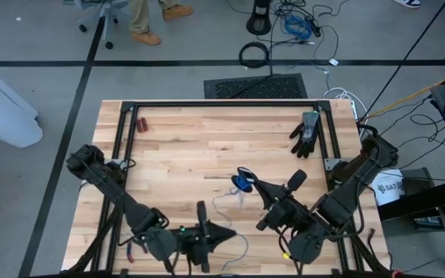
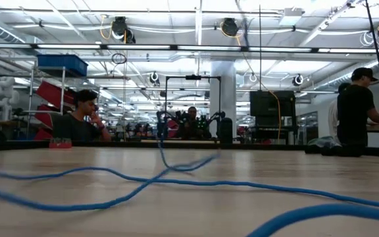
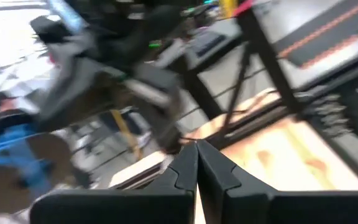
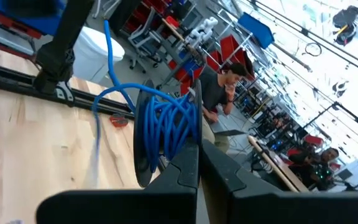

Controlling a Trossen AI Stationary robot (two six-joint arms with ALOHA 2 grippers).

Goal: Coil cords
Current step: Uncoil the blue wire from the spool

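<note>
The blue cord is partly wound onto a small black spool above the middle of the table, with my right gripper [image 1: 250,185] shut on it. Its loose length trails over the wood toward the near edge [image 1: 224,202] and shows in the low view as slack blue strands [image 2: 176,181] lying on the tabletop. My left gripper [image 1: 233,232] is shut near the front edge, pointing level toward the right. Nothing shows between its fingers [image 3: 197,155], and I cannot tell whether it touches the cord. My right gripper pinches the rim of the spool [image 4: 180,140] between its two fingers. The fingers come at it about level, from the table's right side. The spool hangs beside the fingertips, lifted clear of the wood, and one strand [image 4: 97,146] drops slack to the table.
A black glove [image 1: 306,133] lies at the far right of the table and a small red object [image 1: 140,123] at the far left. A black frame [image 1: 222,104] runs along the far edge. People sit and stand in the room beyond.
</note>
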